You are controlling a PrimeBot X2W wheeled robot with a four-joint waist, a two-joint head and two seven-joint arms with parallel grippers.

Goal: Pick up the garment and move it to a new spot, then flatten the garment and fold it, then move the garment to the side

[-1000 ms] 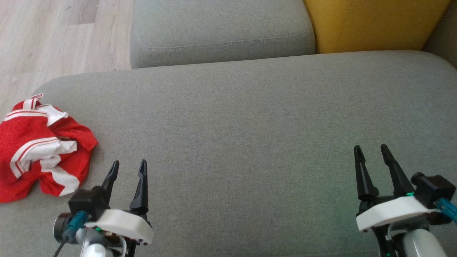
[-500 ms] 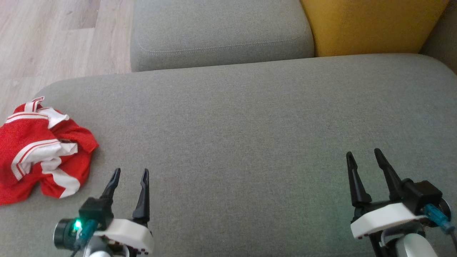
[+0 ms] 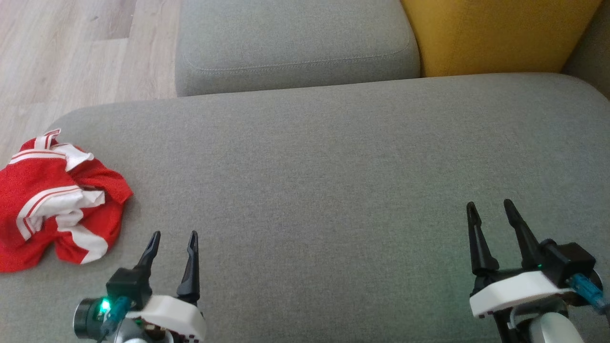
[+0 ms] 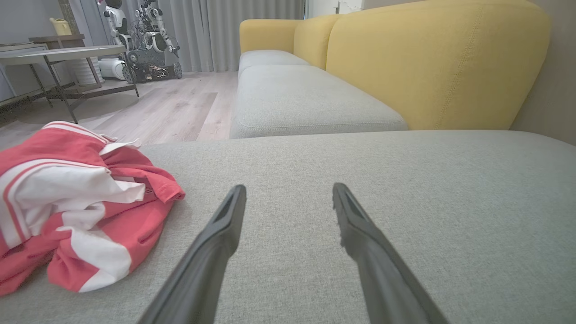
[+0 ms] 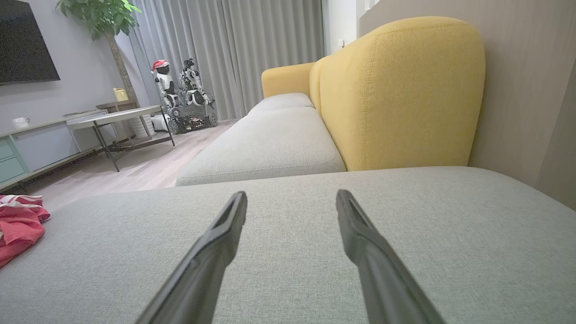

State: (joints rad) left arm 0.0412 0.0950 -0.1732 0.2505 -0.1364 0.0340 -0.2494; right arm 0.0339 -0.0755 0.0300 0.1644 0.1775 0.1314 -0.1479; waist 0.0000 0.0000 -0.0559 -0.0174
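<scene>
— Garment (image 3: pixel 57 200)? Where?

— Lay crumpled (red, white-striped) at the left end of the long grey cushion (image 3: pixel 333 157), near its rounded left corner. Touched neither claw.

— Anything gained from the wrist cameras over the head view?

— Plenty. From the head view: got the plan from above, with the heap up and to the left of the left gripper (image 3: pixel 174 234) and the right gripper (image 3: pixel 489 204) well apart toward the cushion's right end. From the left wrist view: saw the heap side-on, folds piled on one another, just left of the fingers (image 4: pixel 216 245). Beyond it, took in a table (image 4: pixel 63 54) and parked robots (image 4: pixel 144 45) by a curtain (image 4: pixel 252 31). From the right wrist view: caught a red corner at the far left edge, plus a leafy plant (image 5: pixel 101 15) and a dark screen (image 5: pixel 24 40).

— Claws?

— Spread wide on both arms, fingers well apart, clamped on nothing. Sat low over bare fabric. Could not tell whether hovering or resting.

— Room to move?

— Found a broad bare stretch of cushion between the two claws and ahead of them. Bounded at the back by a second grey cushion (image 3: pixel 295 43) and the yellow backrest (image 3: pixel 495 33). Bounded at the left by wood floor (image 3: pixel 71 52), just past the heap.
</scene>
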